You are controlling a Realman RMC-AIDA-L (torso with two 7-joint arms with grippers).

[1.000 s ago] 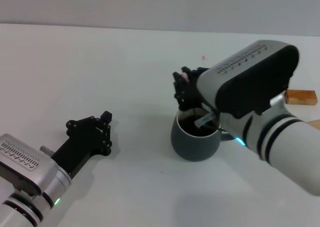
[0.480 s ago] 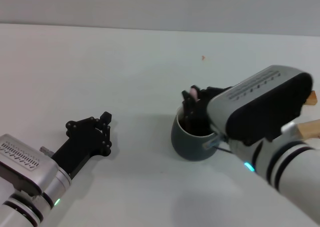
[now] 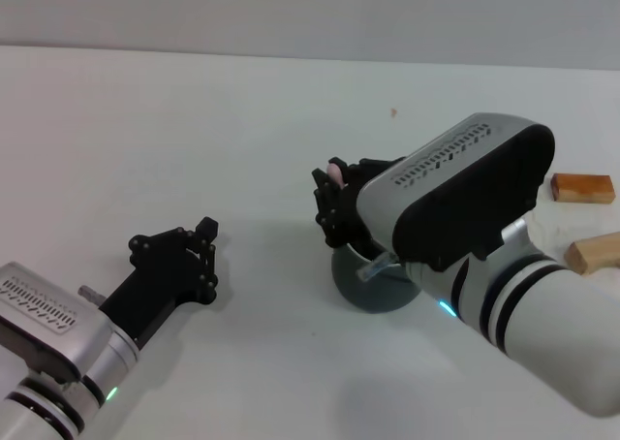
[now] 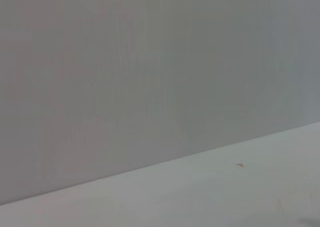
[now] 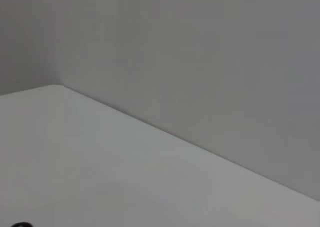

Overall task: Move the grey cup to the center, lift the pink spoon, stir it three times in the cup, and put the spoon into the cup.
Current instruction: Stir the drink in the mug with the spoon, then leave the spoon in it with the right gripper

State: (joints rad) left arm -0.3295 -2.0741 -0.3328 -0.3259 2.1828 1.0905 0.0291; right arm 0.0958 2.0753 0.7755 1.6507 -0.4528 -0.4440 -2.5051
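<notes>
Since half a second ago, shifted left and slightly back over the cup [image 3: 373, 287]: right tool [image 3: 334, 203], with its big housing now covering most of the cup's mouth. Nearest, bottom left: left arm parked on the worktop [image 3: 194, 130], left tool [image 3: 199, 256] resting low and well apart from the cup; closed, empty. Bottom right: right arm's white sleeve reaching in toward the middle. Mid-worktop: squat blue-grey cup, only its lower body and a slice of rim visible under the right arm. Just above the cup's far-left rim: right tool, black fingers closed around the pink tip of the spoon [image 3: 335, 172], which pokes up between them; rest of the spoon hidden. Farther right: two tan wooden blocks [image 3: 582, 187], apart from the cup. Wrist views: only bare worktop and grey wall.
</notes>
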